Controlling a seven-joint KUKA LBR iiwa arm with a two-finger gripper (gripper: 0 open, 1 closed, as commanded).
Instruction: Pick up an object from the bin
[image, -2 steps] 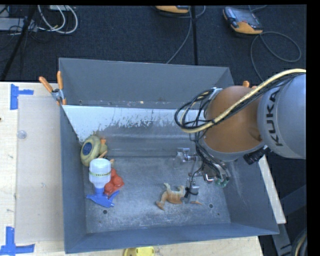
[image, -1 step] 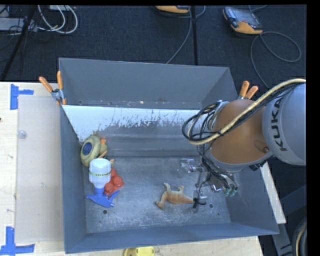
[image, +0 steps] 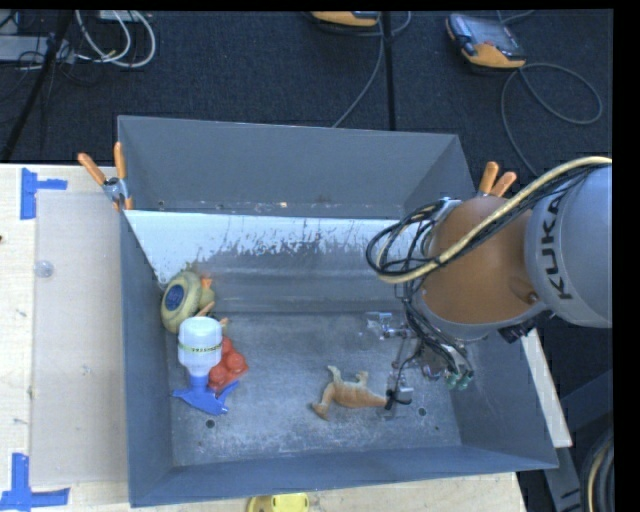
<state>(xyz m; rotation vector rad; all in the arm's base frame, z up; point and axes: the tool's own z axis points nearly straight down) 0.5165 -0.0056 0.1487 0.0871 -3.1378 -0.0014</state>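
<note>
A tan toy animal lies on its side on the bin floor, right of the middle and near the front. My gripper comes down from the right, with its dark tip right at the toy's right end, touching or almost touching it. Nothing shows held in the gripper.
A small heap lies by the left wall: a yellow round tape measure with a blue face, a white bottle, a red piece and a blue flat piece. The arm with its orange cover and cables hangs over the bin's right side.
</note>
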